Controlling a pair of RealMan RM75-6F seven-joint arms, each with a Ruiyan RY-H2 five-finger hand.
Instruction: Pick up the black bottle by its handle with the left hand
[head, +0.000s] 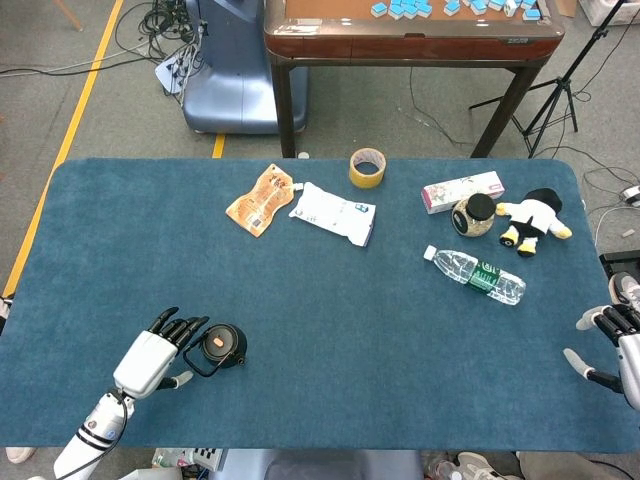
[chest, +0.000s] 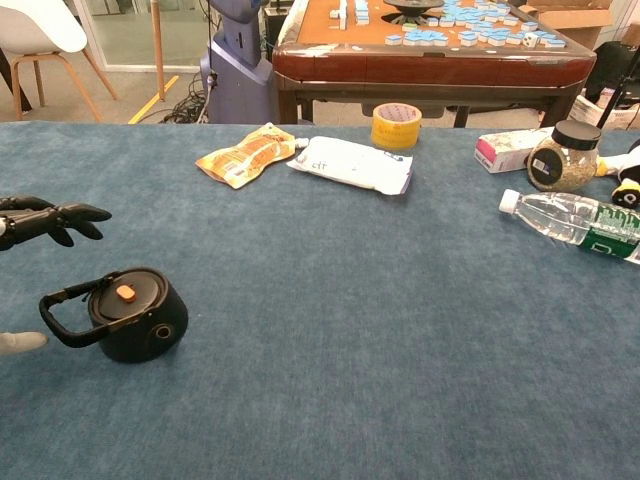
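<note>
your left hand (head: 155, 358) hangs over the near left part of the blue counter (head: 330, 300), fingers spread and grasping nothing. its dark fingertips (head: 190, 326) reach toward the black bottle (head: 222, 345) and sit just above the looped handle (head: 199, 360), which sticks out from the bottle toward that hand. in the chest view the fingers (chest: 62, 218) show at the left edge, above the handle (chest: 60, 316) and apart from it, and the thumb tip shows pale at the frame edge below. the bottle (chest: 135, 314) stands upright on the counter (chest: 350, 330), a small orange button on its lid.

your right hand (head: 622, 345) is at the far right edge of the counter, fingers apart, released, holding nothing.

across the far side of the counter lie an orange pouch (head: 260, 199), a white packet (head: 333, 212) just beside it, a roll of yellow tape (head: 367, 167), a pink and white box (head: 462, 190), a jar with a black lid (head: 474, 215), a plush toy (head: 537, 221) and a clear water bottle (head: 475, 274) on its side, all well apart from the black bottle.
</note>
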